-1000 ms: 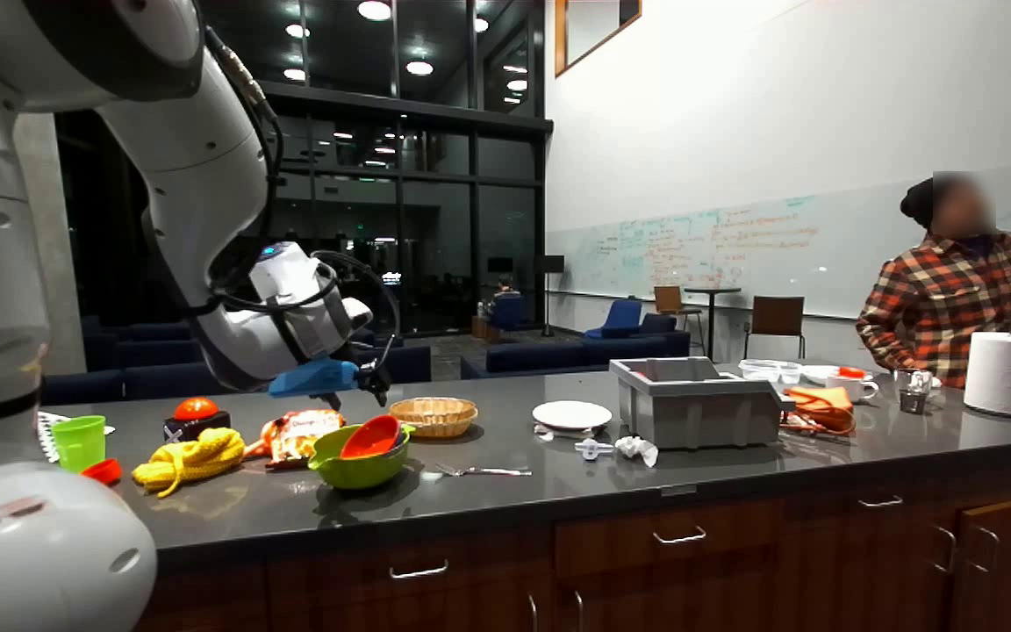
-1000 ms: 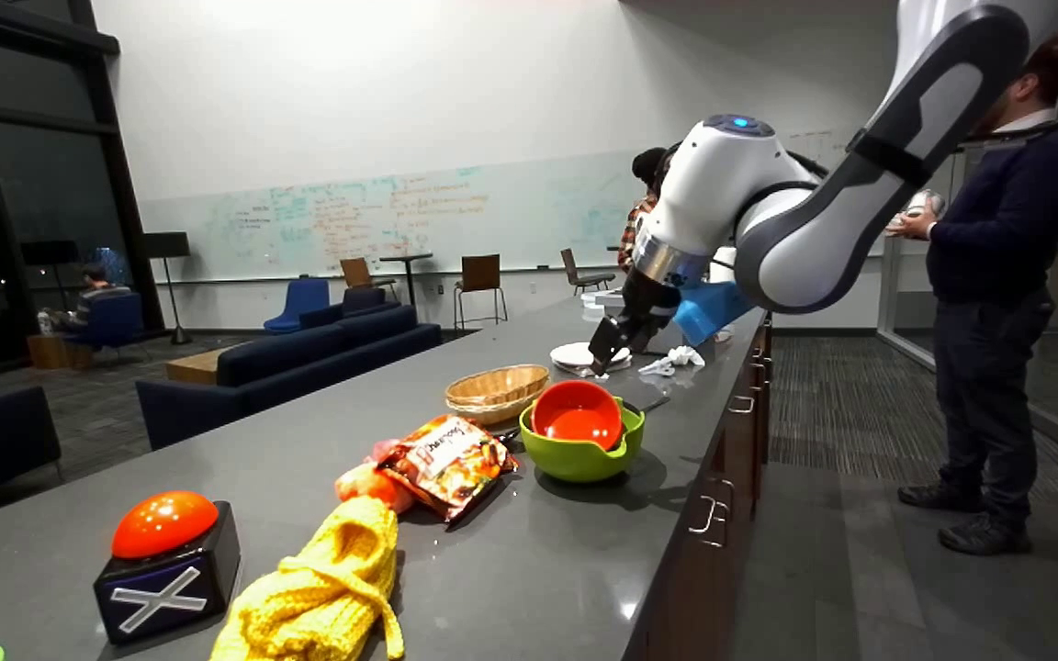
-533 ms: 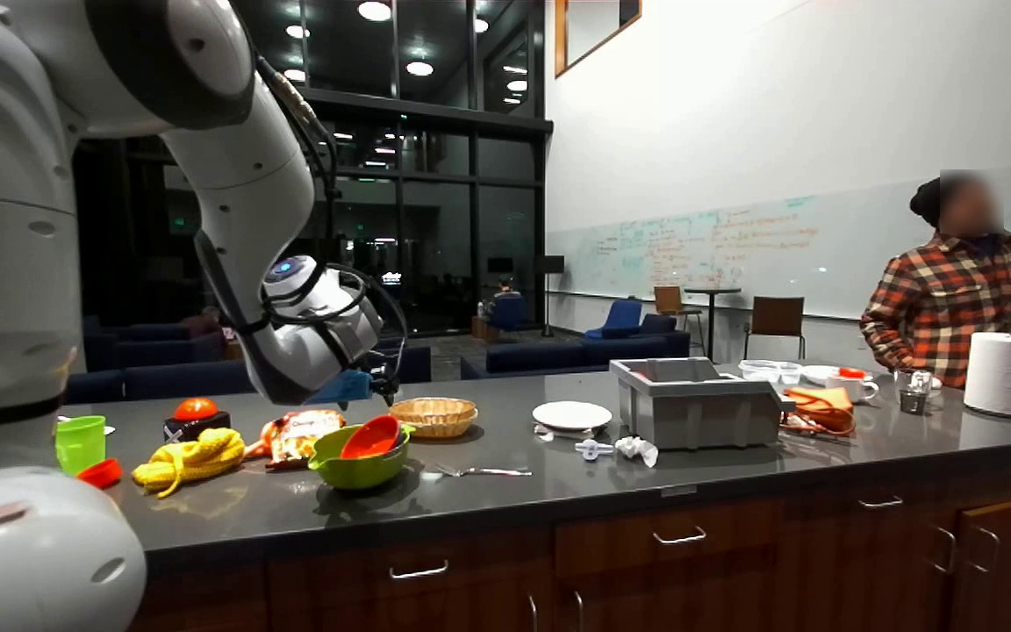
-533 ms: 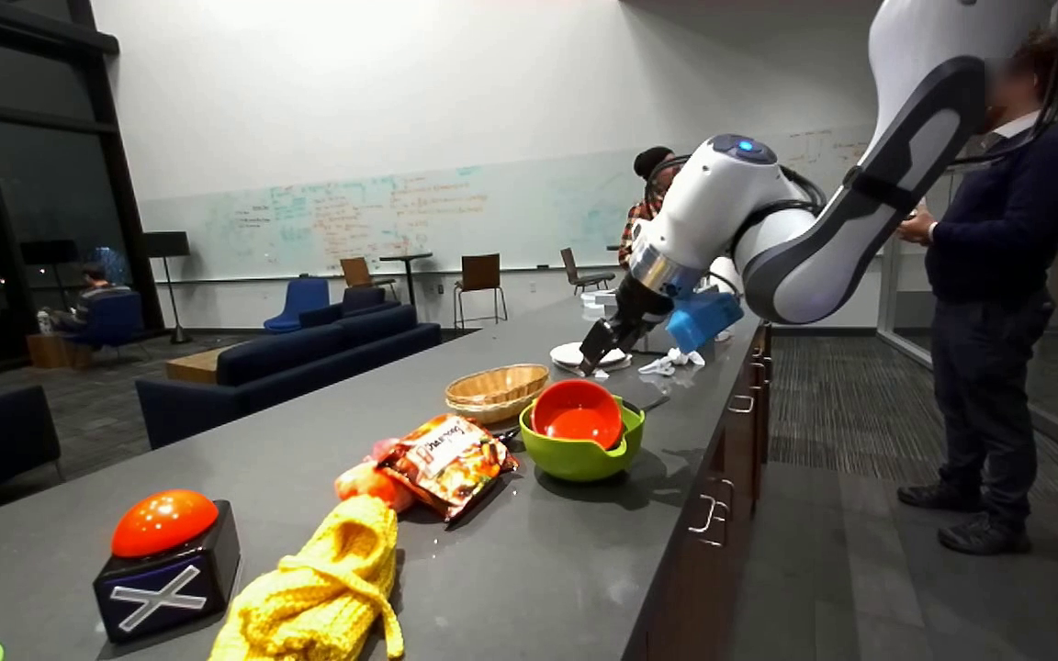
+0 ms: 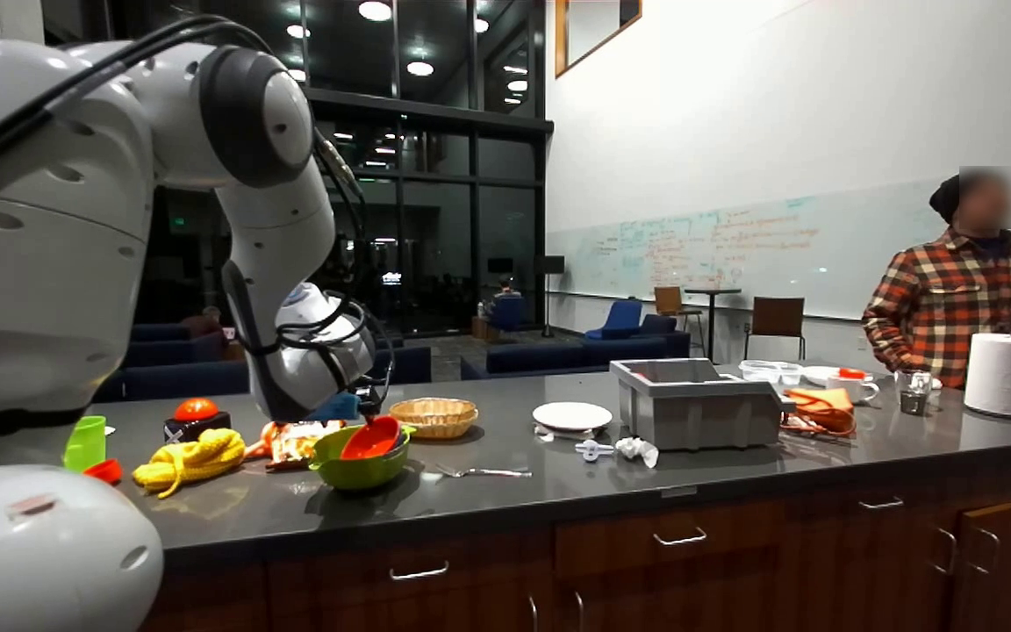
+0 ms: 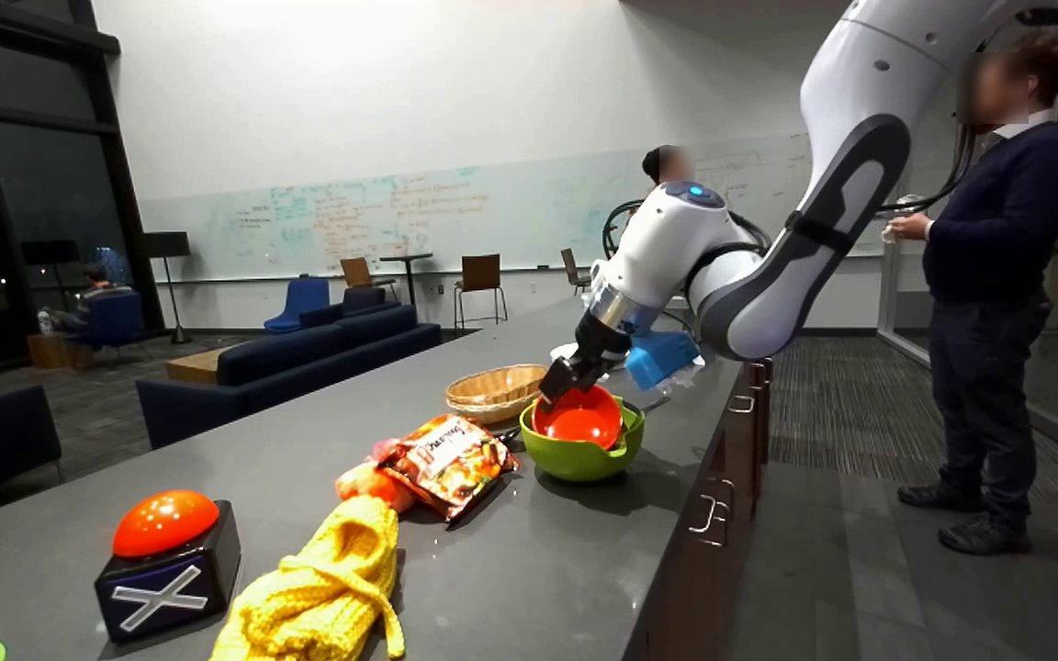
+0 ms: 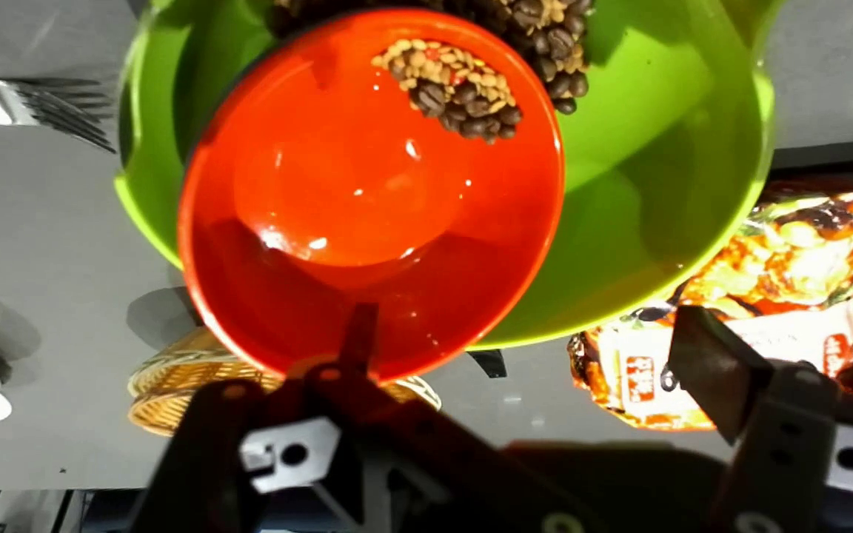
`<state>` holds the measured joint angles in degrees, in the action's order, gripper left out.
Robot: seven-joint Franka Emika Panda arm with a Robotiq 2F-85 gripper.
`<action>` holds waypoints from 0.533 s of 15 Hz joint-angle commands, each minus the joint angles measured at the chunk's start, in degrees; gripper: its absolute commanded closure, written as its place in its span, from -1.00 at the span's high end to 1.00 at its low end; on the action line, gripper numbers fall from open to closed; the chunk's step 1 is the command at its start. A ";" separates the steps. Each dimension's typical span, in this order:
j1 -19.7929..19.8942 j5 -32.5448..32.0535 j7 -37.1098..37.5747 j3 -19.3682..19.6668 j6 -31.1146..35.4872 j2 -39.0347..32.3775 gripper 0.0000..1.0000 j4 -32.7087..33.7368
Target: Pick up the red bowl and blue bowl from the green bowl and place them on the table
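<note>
The red bowl sits tilted inside the lime-green bowl on the dark grey table. Both bowls also show in the wrist view, the red bowl covering much of the green bowl. Brown beans and grains lie in both. A dark edge shows behind the red rim; I cannot tell if it is the blue bowl, which is otherwise hidden. My gripper is open and empty. One finger overlaps the near inside of the red bowl; the other is out beyond the green rim, over a packet. Contact is unclear.
The orange food packet and wicker basket stand close to the green bowl. A fork lies beside it. A yellow knitted item, a red-button box, a white plate and a grey bin are further off.
My gripper has moved down and toward the bowls, from beyond them to the red bowl's rim. The bowls have not visibly moved.
</note>
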<state>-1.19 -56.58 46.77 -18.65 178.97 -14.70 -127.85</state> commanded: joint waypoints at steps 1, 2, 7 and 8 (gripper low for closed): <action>-2.65 -4.05 1.72 3.00 0.28 -2.36 1.00 4.11; -3.42 -5.17 2.08 4.15 -0.06 -2.60 1.00 5.14; -4.95 -8.53 3.10 8.45 -0.38 -2.19 1.00 7.82; -4.96 -8.80 3.42 8.99 -0.27 -2.25 1.00 7.96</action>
<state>-4.90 -62.54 47.56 -12.05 178.87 -16.95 -121.29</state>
